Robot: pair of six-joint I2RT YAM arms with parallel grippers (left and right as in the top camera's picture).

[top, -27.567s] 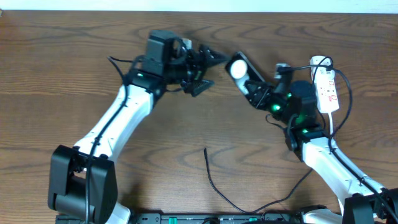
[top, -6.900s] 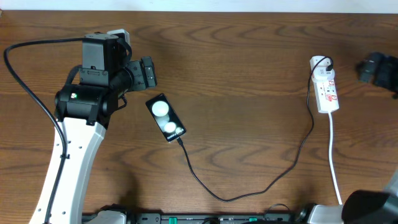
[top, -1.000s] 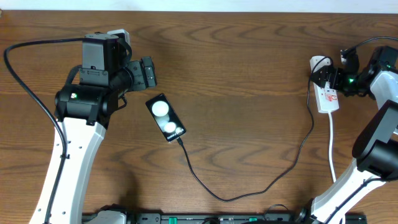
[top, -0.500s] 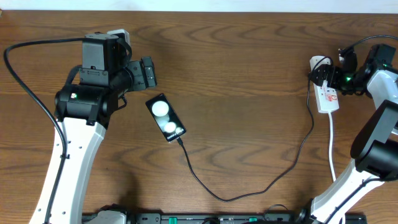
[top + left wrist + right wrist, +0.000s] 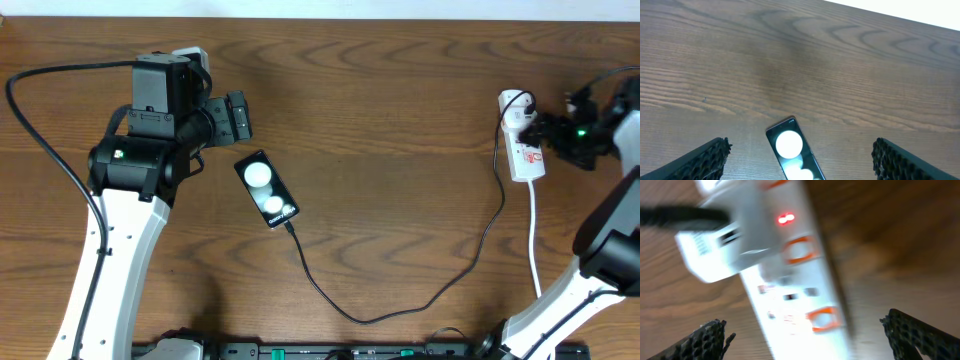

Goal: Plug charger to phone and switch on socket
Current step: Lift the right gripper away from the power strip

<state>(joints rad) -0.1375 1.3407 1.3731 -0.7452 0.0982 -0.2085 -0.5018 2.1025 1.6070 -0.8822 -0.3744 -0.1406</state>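
Right end effector (image 5: 547, 138) wide open, holding nothing, just right of socket (image 5: 528, 166) on worktop (image 5: 400, 100). Socket running lengthwise out between its fingers in wrist view, small red light (image 5: 786, 218) glowing beside white adapter (image 5: 725, 235) at far end; white cord (image 5: 535, 240) leaving near end. Left end effector (image 5: 240, 117) likewise agape and empty, well apart from socket. Phone (image 5: 267, 190) flat just beneath it, screen up, long axis diagonal, one short end toward fingers, other pointing away with charger (image 5: 400, 305) plugged in. Charger curving across worktop toward right end effector, up to adapter.
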